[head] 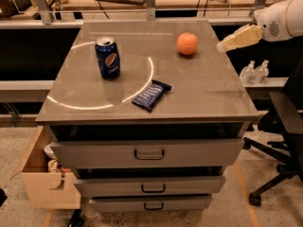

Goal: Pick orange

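The orange [187,43] is a small round fruit resting on the back right of the grey cabinet top [199,93]. My gripper [226,44] comes in from the right on a white arm, its tan fingers pointing left. It hovers just off the cabinet's right edge, a short way right of the orange and higher than it. It touches nothing.
A blue soda can [108,57] stands upright at the back left. A dark snack bar [151,95] lies near the middle front. A black office chair [284,131] stands right of the cabinet, an open cardboard box [45,174] at its lower left. Two small bottles [254,71] sit behind the right side.
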`<action>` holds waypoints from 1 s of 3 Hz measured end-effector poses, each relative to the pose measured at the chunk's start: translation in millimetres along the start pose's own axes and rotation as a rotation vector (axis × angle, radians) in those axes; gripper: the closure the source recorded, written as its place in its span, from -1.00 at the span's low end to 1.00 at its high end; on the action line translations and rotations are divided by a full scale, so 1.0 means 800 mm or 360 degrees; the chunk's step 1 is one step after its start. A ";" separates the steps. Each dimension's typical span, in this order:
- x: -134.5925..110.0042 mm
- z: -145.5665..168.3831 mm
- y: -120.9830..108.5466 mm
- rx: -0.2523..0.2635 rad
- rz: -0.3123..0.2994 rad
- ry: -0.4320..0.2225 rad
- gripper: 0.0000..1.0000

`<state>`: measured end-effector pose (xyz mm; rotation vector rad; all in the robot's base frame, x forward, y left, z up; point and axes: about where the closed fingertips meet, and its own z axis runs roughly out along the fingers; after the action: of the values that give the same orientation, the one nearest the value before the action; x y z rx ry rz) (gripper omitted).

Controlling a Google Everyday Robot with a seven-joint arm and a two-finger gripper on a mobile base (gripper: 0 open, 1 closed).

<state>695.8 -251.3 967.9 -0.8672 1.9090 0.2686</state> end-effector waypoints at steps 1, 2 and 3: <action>0.000 0.002 0.000 -0.0003 0.0001 -0.0002 -1.00; -0.007 0.042 0.001 -0.0038 0.0053 -0.0103 -1.00; -0.021 0.103 0.004 -0.0109 0.0147 -0.0263 -1.00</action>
<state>755.5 -198.4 941.2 -0.7785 1.7966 0.4503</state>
